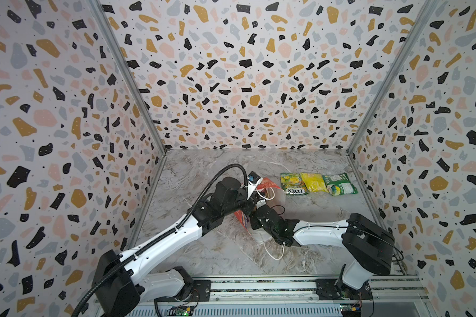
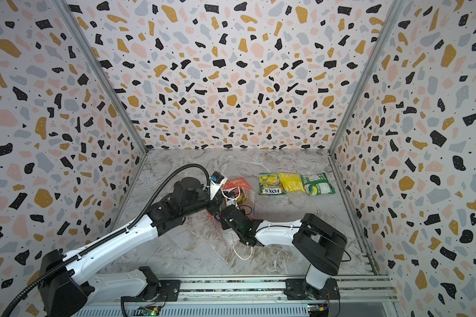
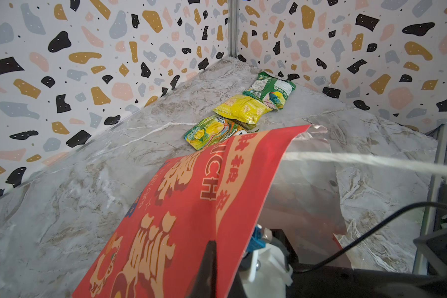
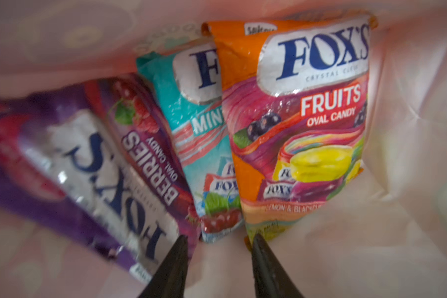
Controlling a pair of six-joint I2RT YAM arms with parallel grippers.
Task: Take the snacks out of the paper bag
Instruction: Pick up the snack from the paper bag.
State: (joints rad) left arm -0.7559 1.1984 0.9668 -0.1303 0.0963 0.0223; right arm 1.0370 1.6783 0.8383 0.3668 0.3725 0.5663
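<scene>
The left pincer (image 3: 210,245) clamps the red wall of the paper bag (image 3: 191,193), holding its mouth open mid-counter (image 1: 204,175). The right pincer (image 4: 218,240), jaws apart and empty, reaches inside toward three remaining snacks (image 4: 204,144); three removed snacks (image 1: 312,181) lie far right.

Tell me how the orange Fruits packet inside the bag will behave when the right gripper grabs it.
The orange packet looks glossy, so it may slip in the grip. Its crinkled film suggests it is floppy and light, likely sagging if pinched at its edge. It overlaps the mint packet, which may drag along.
</scene>
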